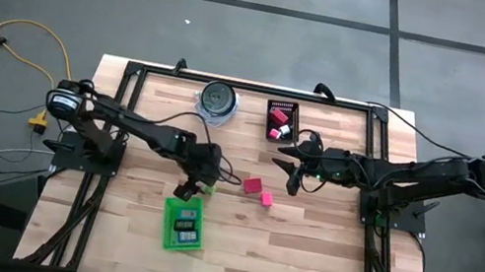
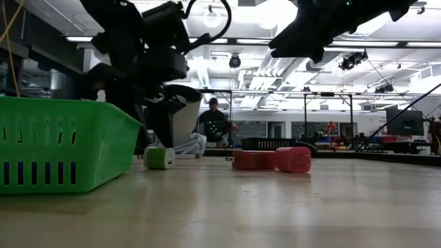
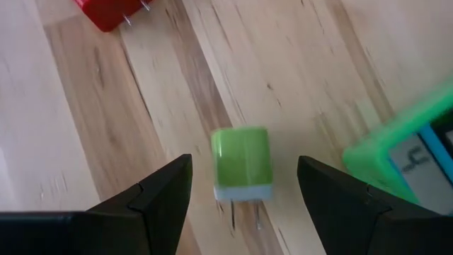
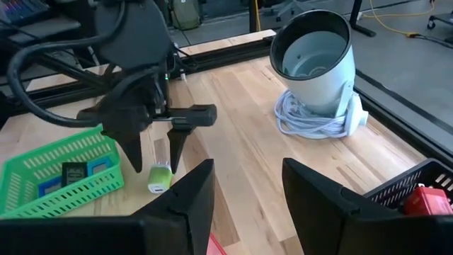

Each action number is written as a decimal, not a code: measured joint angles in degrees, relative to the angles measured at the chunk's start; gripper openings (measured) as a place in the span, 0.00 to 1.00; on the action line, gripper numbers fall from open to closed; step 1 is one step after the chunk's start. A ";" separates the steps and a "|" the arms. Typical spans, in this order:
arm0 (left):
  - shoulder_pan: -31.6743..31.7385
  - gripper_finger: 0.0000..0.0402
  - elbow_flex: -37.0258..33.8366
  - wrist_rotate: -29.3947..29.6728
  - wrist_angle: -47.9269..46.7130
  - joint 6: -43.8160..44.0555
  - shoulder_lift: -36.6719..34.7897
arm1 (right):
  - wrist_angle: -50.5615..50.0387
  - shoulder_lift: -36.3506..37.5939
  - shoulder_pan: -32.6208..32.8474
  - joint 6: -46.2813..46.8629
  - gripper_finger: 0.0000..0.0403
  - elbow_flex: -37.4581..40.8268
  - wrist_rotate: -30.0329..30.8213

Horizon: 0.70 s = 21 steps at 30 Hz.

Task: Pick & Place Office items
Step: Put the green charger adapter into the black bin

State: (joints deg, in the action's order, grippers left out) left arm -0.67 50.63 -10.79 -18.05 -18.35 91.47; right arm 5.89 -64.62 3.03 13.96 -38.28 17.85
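The wooden desk (image 1: 321, 260) fills the middle of the high view, with a dark arm reaching in from each side. The left arm stretches from nine o'clock toward the centre, and its left gripper (image 1: 185, 189) hangs just above the desk at the rim of the green tray (image 1: 167, 233), which sits at about seven to eight o'clock of the desk's centre. The fingers stand apart and hold nothing; in the left wrist view a small green-and-white block (image 3: 242, 163) lies on the wood between the two fingertips (image 3: 173, 180), touching neither, its metal prongs pointing toward the camera. In the low view the same block (image 2: 159, 158) rests on the desk just beside the tray's wall (image 2: 62, 148).

The right arm comes in from three o'clock, and its right gripper (image 1: 293, 171) hovers over the desk just past centre, fingers partly apart and empty.

A round clear-and-dark container (image 1: 218, 100) sits at twelve o'clock, a coil of white cable around its base in the right wrist view. Just to its three o'clock side a black tray (image 1: 279, 121) holds red and pink pieces. The green tray carries blue rectangular pieces (image 1: 188, 236) and a dark one (image 1: 187, 215).

Between the two grippers, near the desk's centre, a red block (image 1: 253, 186) and a pink block (image 1: 265, 198) lie just beside each other on the bare wood; the low view shows them side by side and touching. A corner of the red block (image 3: 106, 10), prongs showing, appears in the left wrist view, well apart from the green-and-white block.

In the room beyond the desk, a person (image 2: 213, 120) sits at a far bench.
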 joint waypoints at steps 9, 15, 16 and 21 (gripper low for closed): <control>0.00 0.62 -0.04 0.48 1.97 -0.06 1.26 | -0.66 0.00 0.00 1.46 0.38 0.00 -0.02; 0.00 0.62 -0.04 0.57 1.25 2.25 2.01 | -0.78 0.00 0.00 1.46 0.38 0.00 -0.04; 0.00 0.62 -0.04 0.61 1.40 3.19 2.20 | -0.89 0.00 0.00 1.46 0.38 0.00 -0.04; -0.07 0.62 -0.04 2.93 1.06 6.26 2.33 | -1.07 0.00 0.00 1.46 0.38 0.00 -0.05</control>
State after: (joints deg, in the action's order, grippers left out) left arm -0.74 50.59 -7.86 -16.99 -12.09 93.80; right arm 4.82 -64.62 3.03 15.42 -38.28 17.80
